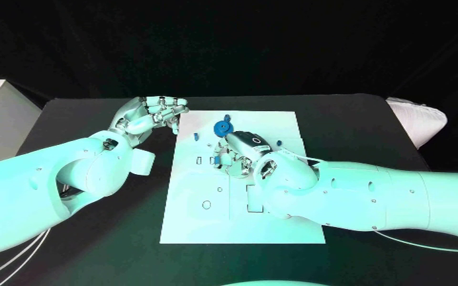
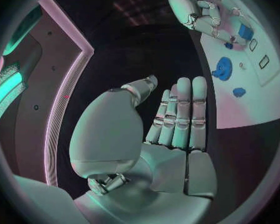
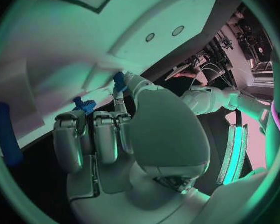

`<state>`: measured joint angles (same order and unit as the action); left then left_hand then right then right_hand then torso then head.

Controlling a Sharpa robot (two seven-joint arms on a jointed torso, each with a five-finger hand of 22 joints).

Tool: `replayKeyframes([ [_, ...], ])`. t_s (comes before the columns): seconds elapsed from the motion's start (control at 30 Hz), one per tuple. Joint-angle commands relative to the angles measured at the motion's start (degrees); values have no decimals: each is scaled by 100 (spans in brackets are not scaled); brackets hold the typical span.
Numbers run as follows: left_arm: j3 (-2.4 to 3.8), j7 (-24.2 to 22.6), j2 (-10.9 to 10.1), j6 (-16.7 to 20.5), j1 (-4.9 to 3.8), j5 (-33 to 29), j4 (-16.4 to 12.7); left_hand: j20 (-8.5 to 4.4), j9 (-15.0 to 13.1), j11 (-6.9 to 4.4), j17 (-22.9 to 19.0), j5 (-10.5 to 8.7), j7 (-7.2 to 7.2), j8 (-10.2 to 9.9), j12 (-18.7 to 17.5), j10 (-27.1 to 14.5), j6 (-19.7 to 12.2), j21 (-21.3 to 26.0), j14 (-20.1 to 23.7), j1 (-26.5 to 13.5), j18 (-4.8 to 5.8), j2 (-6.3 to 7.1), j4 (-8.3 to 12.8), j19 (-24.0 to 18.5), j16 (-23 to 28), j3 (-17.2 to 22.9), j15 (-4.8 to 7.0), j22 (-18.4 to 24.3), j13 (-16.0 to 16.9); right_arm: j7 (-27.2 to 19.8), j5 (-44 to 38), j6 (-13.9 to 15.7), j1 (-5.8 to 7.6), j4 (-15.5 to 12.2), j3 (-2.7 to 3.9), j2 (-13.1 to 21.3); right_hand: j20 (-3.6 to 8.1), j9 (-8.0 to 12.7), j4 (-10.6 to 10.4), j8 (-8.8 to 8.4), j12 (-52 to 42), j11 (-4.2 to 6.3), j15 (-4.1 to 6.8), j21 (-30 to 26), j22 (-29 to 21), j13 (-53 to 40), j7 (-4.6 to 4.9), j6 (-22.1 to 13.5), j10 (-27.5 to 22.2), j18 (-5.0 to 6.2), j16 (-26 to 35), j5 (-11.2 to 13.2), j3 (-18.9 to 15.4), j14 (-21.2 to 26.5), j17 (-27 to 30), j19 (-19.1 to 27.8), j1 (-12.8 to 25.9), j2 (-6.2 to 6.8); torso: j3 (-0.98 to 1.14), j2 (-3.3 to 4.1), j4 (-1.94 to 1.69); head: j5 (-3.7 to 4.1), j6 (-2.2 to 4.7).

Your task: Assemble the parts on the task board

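Note:
The white task board [image 1: 191, 213] lies in the middle of the black table. A blue gear [image 1: 222, 127] stands near its far edge, with a small blue part [image 1: 196, 136] to its left. My right hand [image 1: 245, 151] hovers over the board's middle, its fingers curled around a small blue part [image 3: 84, 104] that they pinch well above the board's surface. That part also shows as a blue block [image 2: 244, 31] between the fingers. My left hand [image 1: 153, 115] hangs over the table by the board's far left corner, fingers straight and holding nothing [image 2: 177, 119].
The board has several slots and round holes [image 1: 207, 204] in its near half. A long blue piece [image 3: 6, 134] lies beside my right hand. A pale object [image 1: 425, 117] sits at the table's right edge, a white box [image 1: 12, 110] at its left.

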<state>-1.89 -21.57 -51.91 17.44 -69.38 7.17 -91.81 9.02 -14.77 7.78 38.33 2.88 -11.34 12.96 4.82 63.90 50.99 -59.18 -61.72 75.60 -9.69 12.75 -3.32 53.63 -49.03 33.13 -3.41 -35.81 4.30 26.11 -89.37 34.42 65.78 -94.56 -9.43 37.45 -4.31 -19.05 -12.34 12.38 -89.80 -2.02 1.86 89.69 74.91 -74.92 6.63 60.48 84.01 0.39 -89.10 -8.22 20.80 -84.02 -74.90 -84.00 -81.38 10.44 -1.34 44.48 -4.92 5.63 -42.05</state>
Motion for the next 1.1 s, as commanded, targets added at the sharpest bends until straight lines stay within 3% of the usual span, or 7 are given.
replayKeyframes([
  [0.03,3,-23,5,-107,0,-10,-8,-6,-9,-14,-10,-4,5,0,16,-13,-35,-20,47,-23,-89,-38,26,-48,-31,-5,1,-10,8,21,-80,-173,-20,17,-13,0,35,5,-1,36,-20,6,17,31,1509,-1508,-11,-33,599,-39,-29,-34,24,-556,-1331,-600,41,-1,-6,-1,0,3,1],
  [1.1,1,-9,-3,-120,1,-9,0,-5,-11,-13,-13,-4,4,-2,16,-18,-39,-24,49,-28,-89,-38,25,-52,-32,-6,0,-11,7,33,-94,-186,-22,46,-13,9,-36,63,-104,-42,92,-101,-71,31,1509,-1427,110,-346,512,-39,-11,42,-32,-544,-1284,-600,278,195,-1,1,-1,25,-12],
])
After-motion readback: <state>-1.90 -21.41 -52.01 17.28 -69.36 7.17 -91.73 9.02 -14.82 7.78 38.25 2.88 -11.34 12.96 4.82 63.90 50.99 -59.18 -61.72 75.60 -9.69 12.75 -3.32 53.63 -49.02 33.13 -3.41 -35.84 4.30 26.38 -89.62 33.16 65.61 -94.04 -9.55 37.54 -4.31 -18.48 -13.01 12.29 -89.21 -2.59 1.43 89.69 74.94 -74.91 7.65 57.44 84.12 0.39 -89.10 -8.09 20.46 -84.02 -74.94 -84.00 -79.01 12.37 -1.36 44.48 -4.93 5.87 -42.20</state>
